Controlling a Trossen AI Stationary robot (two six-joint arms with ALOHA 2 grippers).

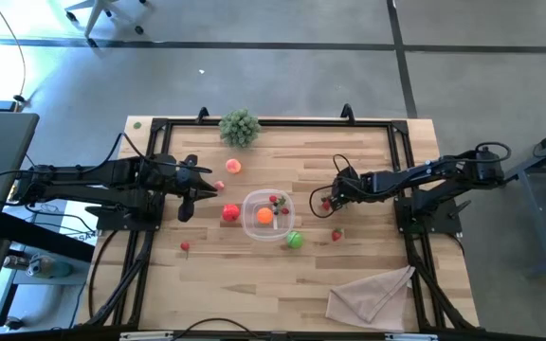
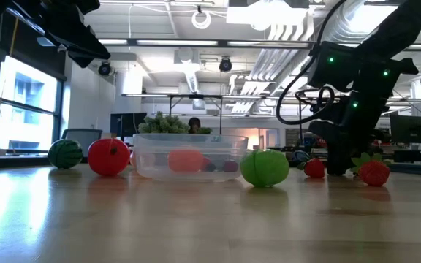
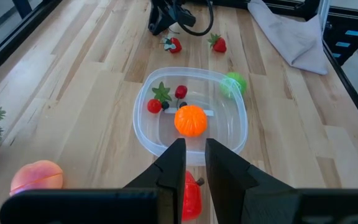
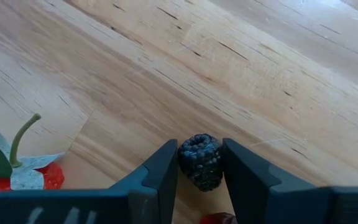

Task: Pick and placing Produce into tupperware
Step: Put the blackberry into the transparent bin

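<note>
A small, knobbly dark berry (image 4: 200, 160) is clamped between the two dark fingers of the right gripper (image 4: 200, 167), low over the pale wooden table (image 1: 368, 161), to the right of the tupperware (image 1: 251, 227). A red strawberry with a green leafy cap (image 4: 14, 167) is seen lying just beside those fingers. The left gripper (image 3: 190, 163) is held above the table on the container's other side, its fingers drawn nearly together with nothing between them; a red pepper-like piece (image 3: 190, 194) is seen on the wood beneath it.

Inside the clear, shallow, round-cornered plastic tupperware, a dimpled orange (image 3: 191, 120), a small red berry with a green leaf star (image 3: 156, 103), another red berry (image 3: 180, 92) and a tiny dark one (image 3: 183, 104) are contained. A green ball (image 3: 233, 84) is pressed against its outer wall. A smooth peach (image 3: 36, 177) lies well apart. A crumpled beige cloth (image 1: 373, 294) and a bushy grey-green sprig (image 1: 240, 126) are placed near opposite table edges.
</note>
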